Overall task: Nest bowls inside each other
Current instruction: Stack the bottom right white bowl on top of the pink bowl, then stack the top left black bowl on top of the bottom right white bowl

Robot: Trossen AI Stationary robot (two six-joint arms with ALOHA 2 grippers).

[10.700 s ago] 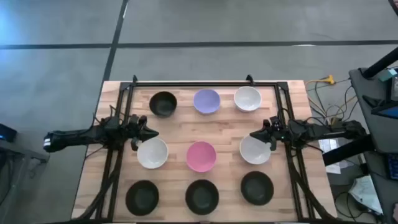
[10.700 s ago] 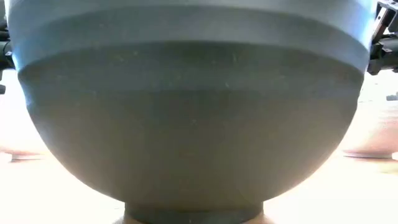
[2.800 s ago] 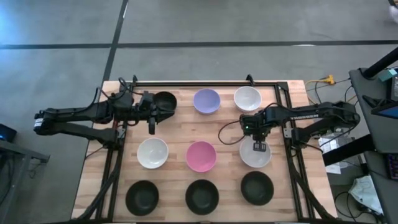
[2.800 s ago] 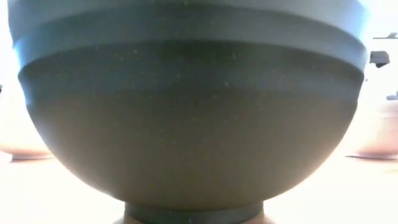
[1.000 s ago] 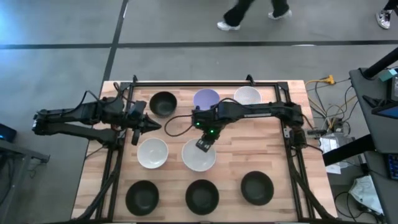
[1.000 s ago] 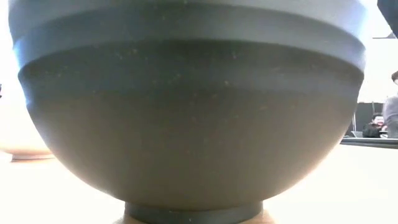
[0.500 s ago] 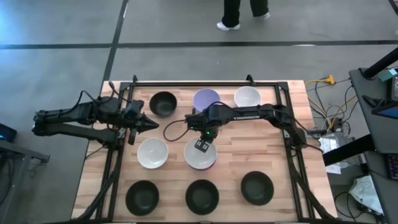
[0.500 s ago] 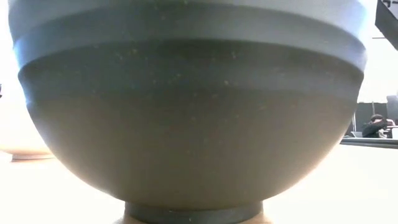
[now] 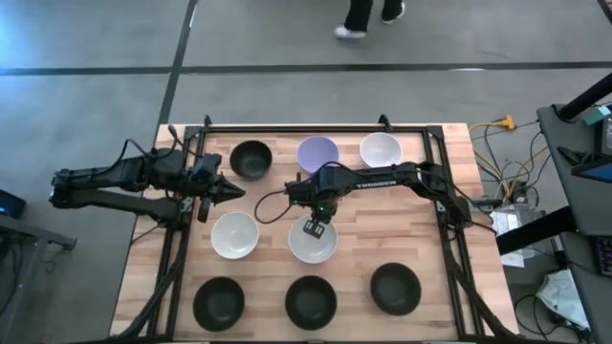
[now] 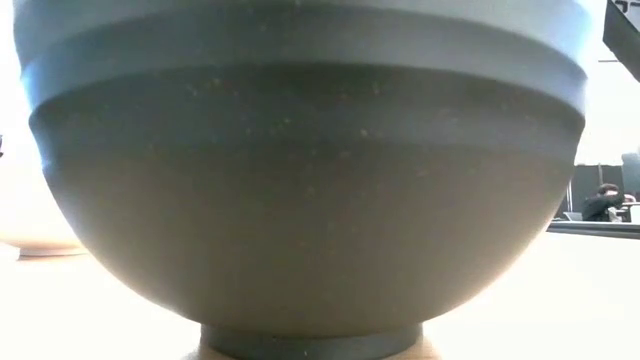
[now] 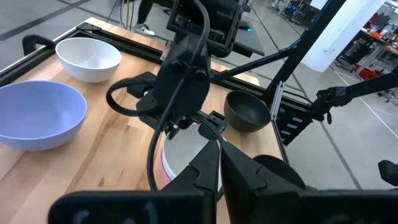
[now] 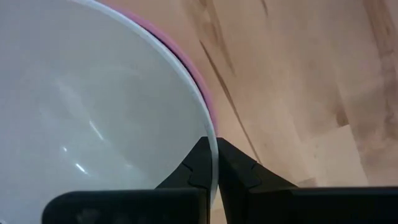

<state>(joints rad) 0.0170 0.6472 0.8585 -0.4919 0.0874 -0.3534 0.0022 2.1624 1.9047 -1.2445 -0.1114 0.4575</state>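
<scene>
My right gripper (image 9: 314, 227) is shut on a white bowl (image 9: 312, 243) that sits inside the pink bowl (image 12: 200, 84) at the table's middle. Only a thin pink rim shows around the white one. My left gripper (image 9: 228, 192) hangs shut and holds nothing, between the far-left black bowl (image 9: 251, 159) and another white bowl (image 9: 234, 235). The lavender bowl (image 9: 317, 153) and a third white bowl (image 9: 381, 149) stand in the far row. Three black bowls (image 9: 310, 302) stand along the near edge. My right gripper holds the white bowl by the far side of its rim (image 12: 213, 138), pinched with one finger inside the bowl and one outside. The fingers come from above, pointing down. The bowl is upright, set in the pink bowl.
The near-middle black bowl (image 10: 300, 200) fills the low view and hides most of the table there. Bare wood (image 9: 392, 234) lies right of the nested pair. A black frame rail (image 9: 316, 127) runs along the far edge. A person's legs (image 9: 368, 14) pass beyond the table.
My right gripper has come down over the pink bowl with the white bowl still in its hold. The white bowl was above the pink bowl and hid it. It now sits lower, inside it. My left arm has risen.
</scene>
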